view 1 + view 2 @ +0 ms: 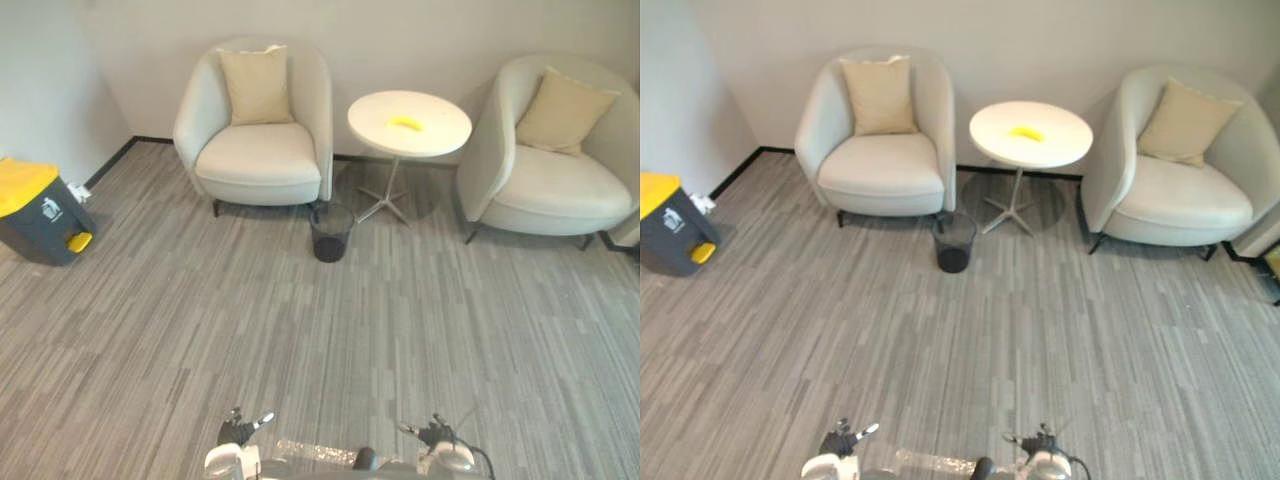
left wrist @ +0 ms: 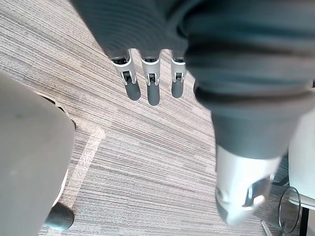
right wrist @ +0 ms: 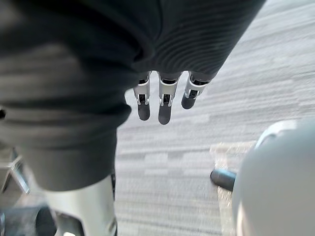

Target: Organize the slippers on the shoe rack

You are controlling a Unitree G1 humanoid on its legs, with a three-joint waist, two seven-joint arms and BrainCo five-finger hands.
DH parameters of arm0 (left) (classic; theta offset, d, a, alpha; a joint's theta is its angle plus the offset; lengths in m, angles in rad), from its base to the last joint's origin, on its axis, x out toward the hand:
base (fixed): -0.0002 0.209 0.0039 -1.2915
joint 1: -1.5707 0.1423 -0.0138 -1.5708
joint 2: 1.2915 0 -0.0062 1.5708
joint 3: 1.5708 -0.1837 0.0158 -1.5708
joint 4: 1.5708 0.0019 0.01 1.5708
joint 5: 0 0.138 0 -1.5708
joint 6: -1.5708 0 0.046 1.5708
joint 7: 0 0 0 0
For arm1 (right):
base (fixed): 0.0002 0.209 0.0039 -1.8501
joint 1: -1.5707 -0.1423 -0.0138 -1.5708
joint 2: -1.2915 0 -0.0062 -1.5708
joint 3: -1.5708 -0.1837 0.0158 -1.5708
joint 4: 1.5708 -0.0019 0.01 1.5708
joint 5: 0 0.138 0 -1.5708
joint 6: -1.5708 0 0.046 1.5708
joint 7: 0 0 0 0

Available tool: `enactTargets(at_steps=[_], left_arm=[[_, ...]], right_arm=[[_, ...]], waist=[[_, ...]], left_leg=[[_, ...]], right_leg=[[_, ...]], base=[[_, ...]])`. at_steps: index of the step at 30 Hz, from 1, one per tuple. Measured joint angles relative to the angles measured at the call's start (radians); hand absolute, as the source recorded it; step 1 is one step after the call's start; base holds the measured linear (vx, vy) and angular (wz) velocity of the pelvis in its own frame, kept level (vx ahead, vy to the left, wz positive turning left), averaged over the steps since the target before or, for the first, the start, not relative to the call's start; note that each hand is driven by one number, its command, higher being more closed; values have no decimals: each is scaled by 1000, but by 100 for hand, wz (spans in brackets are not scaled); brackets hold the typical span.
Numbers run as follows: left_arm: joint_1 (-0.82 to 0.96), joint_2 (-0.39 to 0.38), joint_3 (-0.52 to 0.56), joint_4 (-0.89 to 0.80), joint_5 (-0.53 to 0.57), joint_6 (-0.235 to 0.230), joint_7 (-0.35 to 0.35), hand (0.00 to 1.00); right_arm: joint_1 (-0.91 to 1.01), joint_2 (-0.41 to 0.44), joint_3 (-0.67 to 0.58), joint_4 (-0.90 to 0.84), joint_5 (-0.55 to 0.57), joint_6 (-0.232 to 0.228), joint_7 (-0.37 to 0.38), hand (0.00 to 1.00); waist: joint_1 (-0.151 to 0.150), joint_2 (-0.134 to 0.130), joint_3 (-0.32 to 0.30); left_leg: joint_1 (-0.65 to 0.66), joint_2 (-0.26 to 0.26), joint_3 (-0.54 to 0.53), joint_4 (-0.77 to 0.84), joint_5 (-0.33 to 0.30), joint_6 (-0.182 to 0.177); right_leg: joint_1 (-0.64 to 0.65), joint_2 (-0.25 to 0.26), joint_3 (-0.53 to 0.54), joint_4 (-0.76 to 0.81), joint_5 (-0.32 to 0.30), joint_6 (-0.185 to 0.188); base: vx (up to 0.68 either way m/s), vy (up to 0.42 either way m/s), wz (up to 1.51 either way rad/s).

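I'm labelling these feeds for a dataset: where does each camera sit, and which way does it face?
Left eye view: on the head, facing forward and down at armchair, table, basket, carpet.
Right eye view: beside it, same scene.
Left wrist view: on the left wrist, looking along the open left hand down at carpet.
Right wrist view: likewise, along the open right hand.
Shared: eye views, the furniture; wrist views, the carpet.
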Motion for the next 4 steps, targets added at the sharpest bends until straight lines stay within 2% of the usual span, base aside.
enactTargets(at_steps=[4], left_arm=[[-4,-3,1,7,0,0,0,0]], right_arm=[[12,-2,-38,4,0,1,0,0]], waist=[[-2,8,1]], left_leg=[[18,-13,-3,-7,0,0]], right_leg=[[45,12,11,-93,50,6]], base=[[98,77,-6]])
